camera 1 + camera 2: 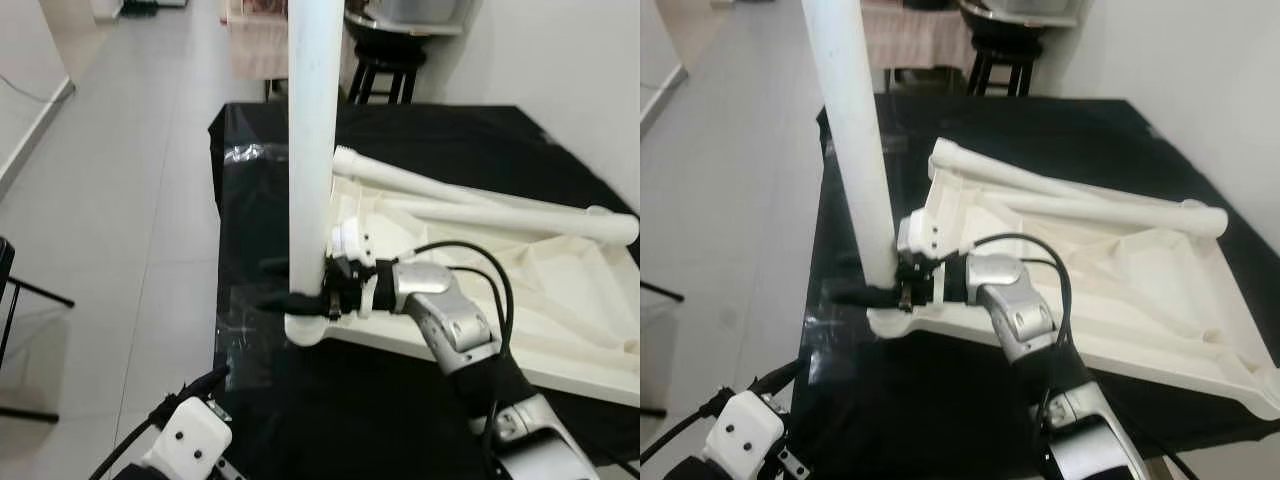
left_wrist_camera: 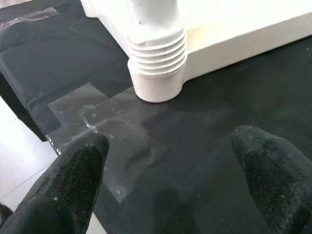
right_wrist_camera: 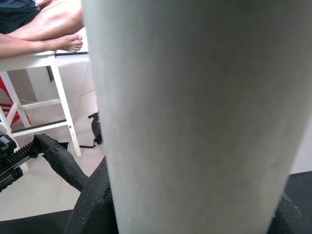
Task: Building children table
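Right hand point(image 1: 305, 297) is clamped on the upright leg point(image 1: 312, 150) at the tabletop's point(image 1: 1140, 280) seven o'clock corner socket point(image 2: 157, 73), on the black surface point(image 1: 450, 130). Left hand point(image 2: 170, 170), fingers apart, is moving at six o'clock. Best keep the leg plumb while twisting the threads home.

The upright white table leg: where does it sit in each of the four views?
Left eye: upright white plastic table leg, centre-left, rising from the tabletop corner.
Right eye: left of centre.
Left wrist: its ribbed threaded base, top centre.
Right wrist: close up, between the fingers.
Shared landmark: black table cover.
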`<state>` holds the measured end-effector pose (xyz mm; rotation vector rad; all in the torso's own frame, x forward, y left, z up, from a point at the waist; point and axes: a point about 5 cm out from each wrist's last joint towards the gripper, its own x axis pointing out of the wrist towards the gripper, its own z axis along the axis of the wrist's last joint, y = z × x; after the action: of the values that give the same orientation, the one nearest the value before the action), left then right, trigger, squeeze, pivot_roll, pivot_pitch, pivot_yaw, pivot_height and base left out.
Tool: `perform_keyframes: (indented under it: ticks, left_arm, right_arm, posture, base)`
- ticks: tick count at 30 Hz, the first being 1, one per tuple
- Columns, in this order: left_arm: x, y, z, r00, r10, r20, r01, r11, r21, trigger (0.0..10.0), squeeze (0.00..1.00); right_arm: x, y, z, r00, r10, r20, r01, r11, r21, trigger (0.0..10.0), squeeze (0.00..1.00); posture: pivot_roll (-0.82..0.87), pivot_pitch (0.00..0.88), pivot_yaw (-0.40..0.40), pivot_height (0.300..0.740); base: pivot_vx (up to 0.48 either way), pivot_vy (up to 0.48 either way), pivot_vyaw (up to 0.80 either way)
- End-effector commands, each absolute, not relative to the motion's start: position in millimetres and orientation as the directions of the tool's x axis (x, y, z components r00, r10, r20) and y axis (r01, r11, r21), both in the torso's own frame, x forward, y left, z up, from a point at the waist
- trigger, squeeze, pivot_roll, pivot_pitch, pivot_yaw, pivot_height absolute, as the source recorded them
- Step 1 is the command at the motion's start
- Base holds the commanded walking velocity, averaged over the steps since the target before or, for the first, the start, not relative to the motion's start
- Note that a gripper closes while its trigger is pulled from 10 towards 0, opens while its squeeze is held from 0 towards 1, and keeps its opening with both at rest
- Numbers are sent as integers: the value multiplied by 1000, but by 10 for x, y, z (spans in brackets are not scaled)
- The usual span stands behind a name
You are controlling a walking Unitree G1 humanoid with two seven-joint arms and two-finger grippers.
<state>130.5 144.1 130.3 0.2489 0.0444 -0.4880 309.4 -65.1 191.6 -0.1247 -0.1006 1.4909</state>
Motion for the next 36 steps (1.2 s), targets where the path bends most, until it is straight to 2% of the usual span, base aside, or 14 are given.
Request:
perform_keyframes:
  ticks: [1, 8, 16, 36]
  left_arm:
    - [1264, 1418, 1323, 870, -482, -99, 492, 845, 209, 10000, 0]
    - [1226, 1399, 1332, 868, -489, -91, 497, 846, 194, 10000, 0]
    - [1207, 1391, 1354, 866, -496, -67, 500, 852, 157, 10000, 0]
    - [1117, 1375, 1391, 864, -500, -64, 504, 855, 119, 10000, 0]
  right_arm:
    - [3128, -681, 1960, 96, 995, 16, -983, 98, -153, 10000, 0]
    - [3143, -670, 1996, 80, 995, 64, -989, 87, -122, 10000, 0]
    - [3235, -593, 2047, 11, 987, 158, -999, 19, -46, 10000, 0]
    - [3318, -682, 2074, -103, 989, 108, -994, -98, -51, 10000, 0]
  posture:
    - [261, 189, -102, 740]
    - [266, 196, -106, 740]
    - [296, 211, -117, 740]
    - [328, 247, -110, 740]
  base:
    - [0, 0, 0]
    - [0, 0, 0]
    - [0, 0, 0]
    - [0, 0, 0]
